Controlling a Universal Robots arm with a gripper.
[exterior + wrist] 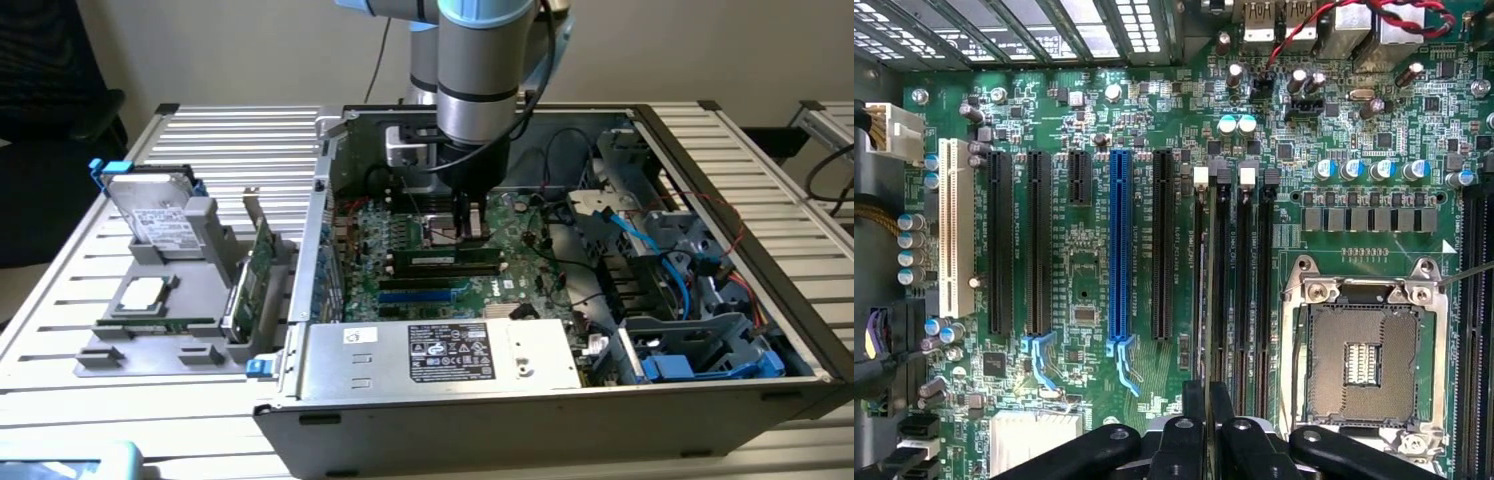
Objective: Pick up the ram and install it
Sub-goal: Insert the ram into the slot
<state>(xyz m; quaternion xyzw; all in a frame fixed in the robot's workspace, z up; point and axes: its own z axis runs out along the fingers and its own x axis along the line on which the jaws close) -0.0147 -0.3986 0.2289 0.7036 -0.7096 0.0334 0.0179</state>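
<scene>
On the table (227,140), the computer case (320,190) fills the exterior view's centre and right, a parts holder (107,355) at centre left, the power supply (441,352) along the case's lower edge, the ram (441,262) mid-frame over the motherboard (534,250), directly below the gripper (467,232).

Pale beige wall (227,50) running behind scene, soft light falling evenly. Silver slatted table (227,140) spreading across foreground. At exterior view's left, dark chair (54,90) standing beside it. At exterior view's right edge, second slatted table (830,110) peeking in.

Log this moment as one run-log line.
gripper: shut on ram | ram: on edge, lined up with memory slots | seated: cannot tell
</scene>
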